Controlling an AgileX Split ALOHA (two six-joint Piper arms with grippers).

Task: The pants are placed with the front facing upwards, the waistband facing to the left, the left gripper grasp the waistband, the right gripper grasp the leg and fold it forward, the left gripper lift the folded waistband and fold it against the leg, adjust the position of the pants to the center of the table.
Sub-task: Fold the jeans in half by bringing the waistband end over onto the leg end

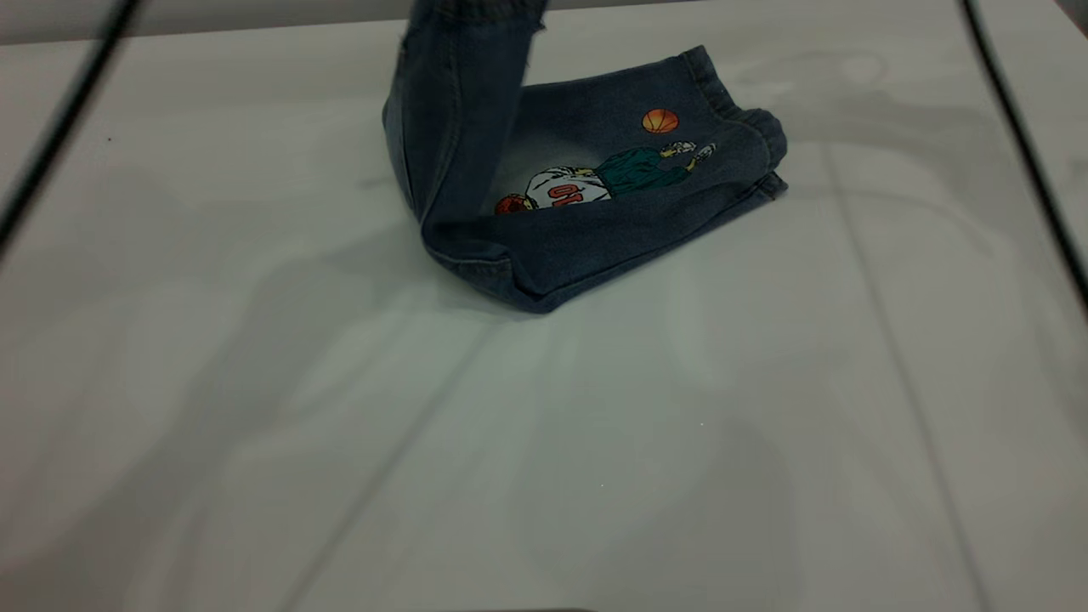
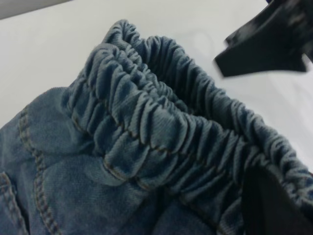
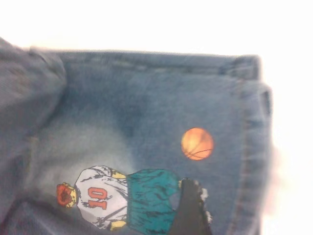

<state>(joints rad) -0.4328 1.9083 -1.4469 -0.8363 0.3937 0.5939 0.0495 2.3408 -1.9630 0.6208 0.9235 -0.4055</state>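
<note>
The blue denim pants (image 1: 595,212) lie folded lengthwise on the white table (image 1: 544,476), toward its far side. The leg (image 1: 663,153) rests flat with the cartoon basketball print (image 3: 122,196) facing up and its hem at the right. The left end of the pants rises steeply (image 1: 455,102) and runs out of the exterior view's top. In the left wrist view the gathered waistband (image 2: 161,127) fills the picture, and my left gripper (image 2: 274,205) is shut on it. A dark part of my right gripper (image 3: 188,210) shows just over the print. Neither gripper appears in the exterior view.
Dark cables cross the exterior view at its left (image 1: 59,127) and right (image 1: 1020,144) edges. A black angular piece (image 2: 266,49) shows beyond the waistband in the left wrist view; I cannot tell which arm it belongs to. Bare white tabletop spreads in front of the pants.
</note>
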